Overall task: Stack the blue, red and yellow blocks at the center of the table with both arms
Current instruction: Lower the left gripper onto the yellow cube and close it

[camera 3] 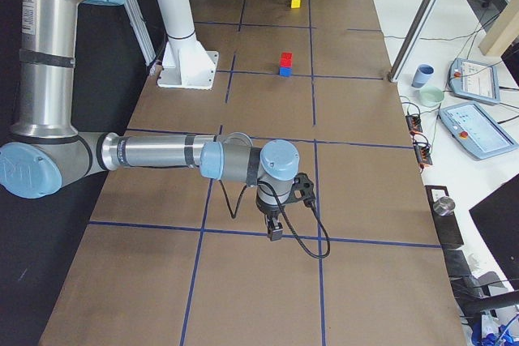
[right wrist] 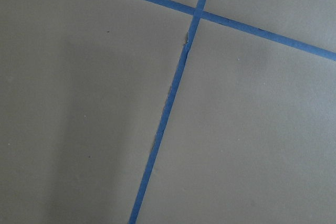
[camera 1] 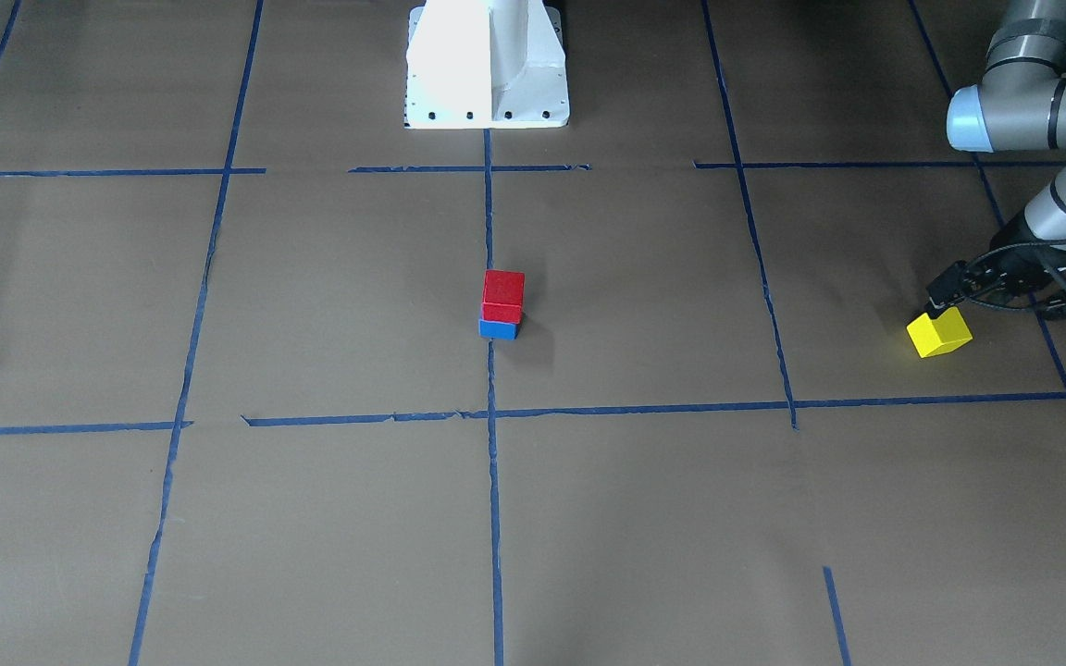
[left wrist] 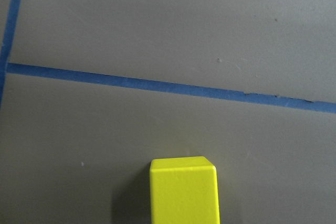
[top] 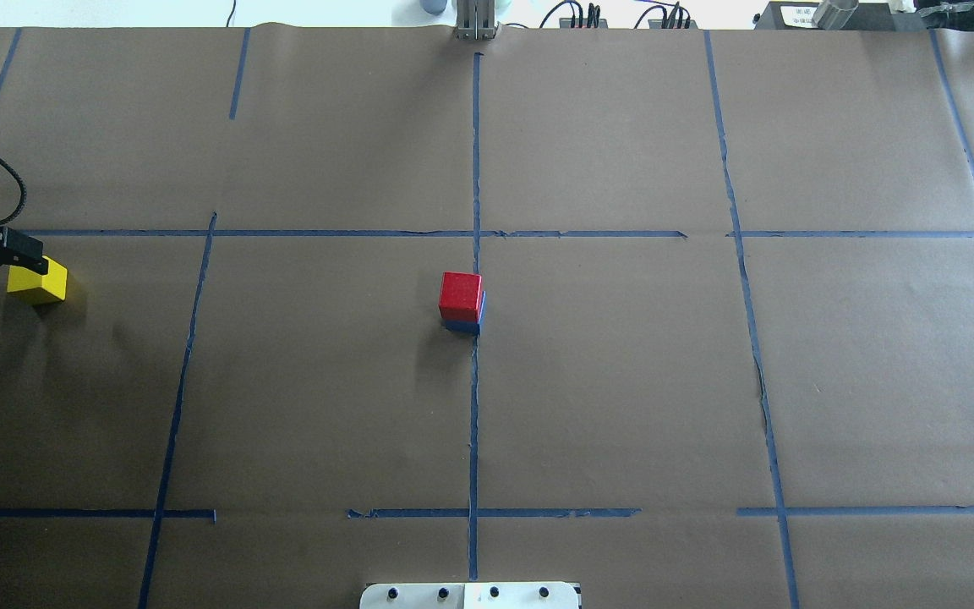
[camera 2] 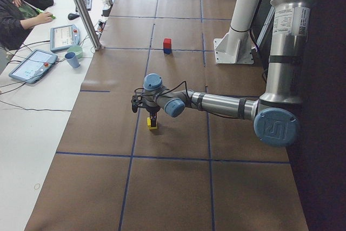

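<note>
A red block (camera 1: 503, 294) sits on a blue block (camera 1: 498, 328) at the table's centre, on the middle tape line; the stack also shows in the overhead view (top: 461, 294). My left gripper (camera 1: 936, 313) is at the table's left end, open above the yellow block (camera 1: 939, 334), low over the paper; the overhead view shows gripper (top: 26, 256) and block (top: 37, 282). The left wrist view has the yellow block (left wrist: 183, 190) at its bottom edge. My right gripper (camera 3: 276, 232) shows only in the exterior right view, near the table's right end; I cannot tell whether it is open or shut.
Brown paper with a grid of blue tape lines (top: 475, 406) covers the table. The white robot base (camera 1: 487, 65) stands at the near edge behind the stack. Tablets, a cup and a person (camera 2: 16, 9) are at a side desk beyond the far edge.
</note>
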